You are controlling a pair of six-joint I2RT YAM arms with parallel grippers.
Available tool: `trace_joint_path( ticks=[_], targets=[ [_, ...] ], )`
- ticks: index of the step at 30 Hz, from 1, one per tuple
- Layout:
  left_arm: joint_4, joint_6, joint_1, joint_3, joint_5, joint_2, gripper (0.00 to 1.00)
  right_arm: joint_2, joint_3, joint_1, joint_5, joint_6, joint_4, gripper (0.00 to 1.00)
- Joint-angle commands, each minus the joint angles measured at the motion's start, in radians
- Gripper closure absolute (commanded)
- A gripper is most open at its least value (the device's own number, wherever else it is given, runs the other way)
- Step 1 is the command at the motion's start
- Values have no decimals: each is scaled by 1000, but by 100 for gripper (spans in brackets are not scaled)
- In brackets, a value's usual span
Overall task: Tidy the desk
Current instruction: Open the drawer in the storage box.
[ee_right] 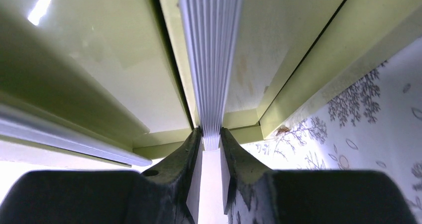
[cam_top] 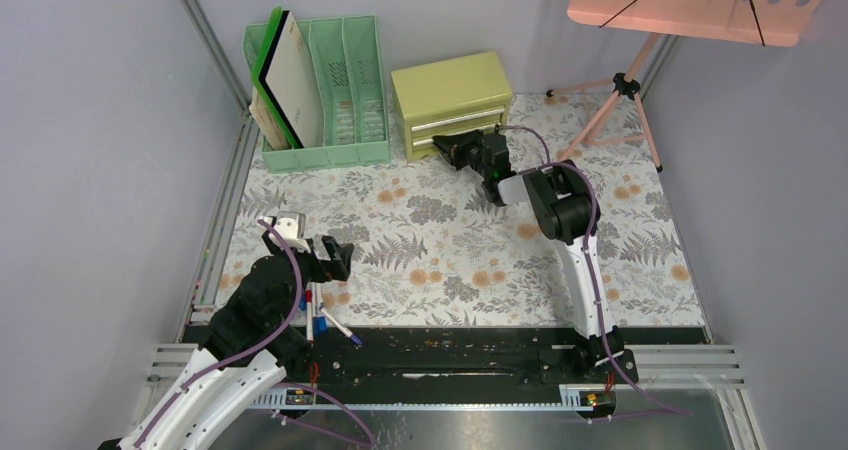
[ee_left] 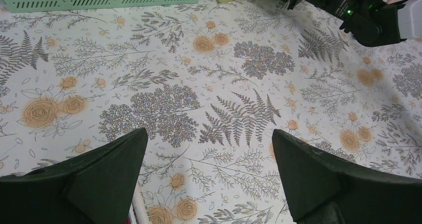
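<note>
- Yellow-green is the colour of the little drawer chest (cam_top: 450, 90). It sits at the back of the desk (cam_top: 440, 240), a bit right of the middle.
- The desk is the big flat top under everything. It is pale, with grey ferns and small orange flowers, and it runs from the arms to the back wall.
- The right pincer (cam_top: 455, 150) is pressed up to the front of the drawer chest. In the right wrist view its two fingers (ee_right: 184, 154) squeeze a ribbed silver handle (ee_right: 211, 59) between them. So this pincer is narrow and is holding the handle.
- Another silver handle (ee_right: 74, 144) shows off to one side in that view.
- The right arm stretches over the right half of the desk to get there.
- The left pincer (cam_top: 335, 255) hangs over the near left part of the desk. It is wide apart and holds nothing. Only the flower print shows between its fingers (ee_left: 99, 179).
- A light green file rack (cam_top: 340, 80) stands at the back, just beside the drawer chest on its left.
- A flat white board (cam_top: 295, 80) with a black and green edge leans in the rack's left slot.
- A few pens (cam_top: 335, 322) lie by the front edge, right beside the left arm.
- A pink stand (cam_top: 690, 5) on thin legs stands in the back right corner, with one leg near the drawer chest.
</note>
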Motion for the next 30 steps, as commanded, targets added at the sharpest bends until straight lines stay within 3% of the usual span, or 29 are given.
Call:
trace_joint_path(
  ticks=[1, 17, 30],
  targets=[
    [47, 15, -5, 5, -5, 1, 1, -101, -83, 24, 16, -42, 96, 100],
    [47, 16, -5, 6, -3, -3, 1, -284, -403, 52, 49, -80, 211, 100],
    [61, 43, -4, 25, 40, 60, 6, -409, -511, 50, 52, -178, 71, 100]
  ],
)
